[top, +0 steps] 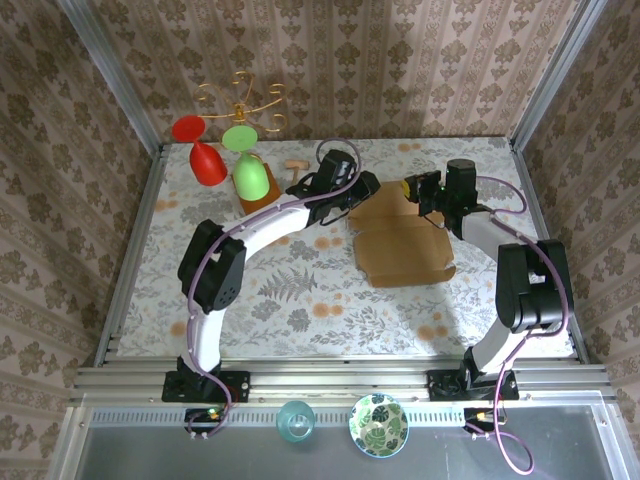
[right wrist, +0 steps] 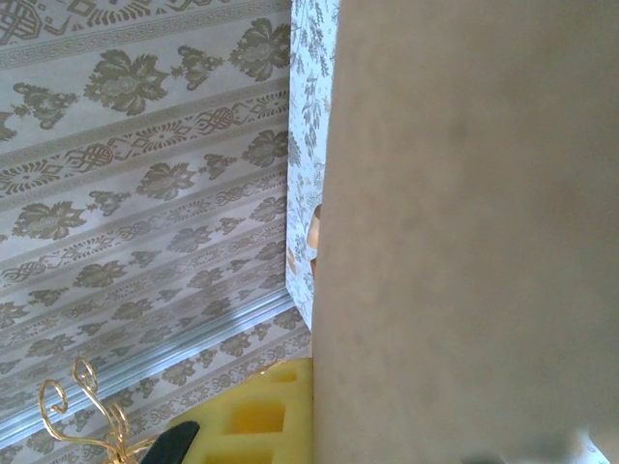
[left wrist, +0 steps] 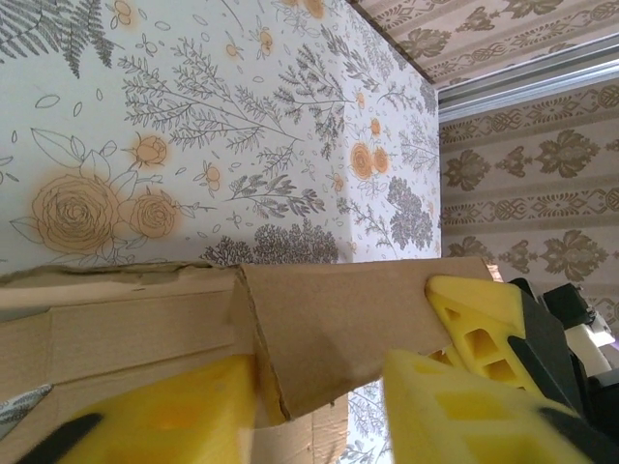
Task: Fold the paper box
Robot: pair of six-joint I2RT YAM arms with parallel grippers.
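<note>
The paper box [top: 405, 250] lies on the flowered table [top: 290, 300], right of the middle and between the two arms. Its wide brown part lies flat, and its far flaps are raised at the end where both grippers meet it.

The left gripper [top: 358, 190] reaches over from the left to the far left corner of the box. In the left wrist view its yellow fingers [left wrist: 164, 420] stand apart, and a folded flap of the paper box [left wrist: 338, 329] goes up between them, with a crease at its left side. Whether the fingers press on this flap or only stand around it, I cannot tell.

The right gripper [top: 420, 190] is at the far right corner of the box. It is closed on the cardboard. In the right wrist view a flap of the paper box [right wrist: 464, 242] stands upright very close to the camera, and one yellow finger [right wrist: 261, 420] lies against its left face at the bottom.

At the far left of the table a red glass [top: 205, 160] and a green glass [top: 250, 172] stand upside down, near a golden wire stand [top: 240, 100]. On the near ledge, in front of the arm bases, there are a blue-green glass [top: 296, 420] and a leaf-patterned bowl [top: 378, 425], side by side.
</note>
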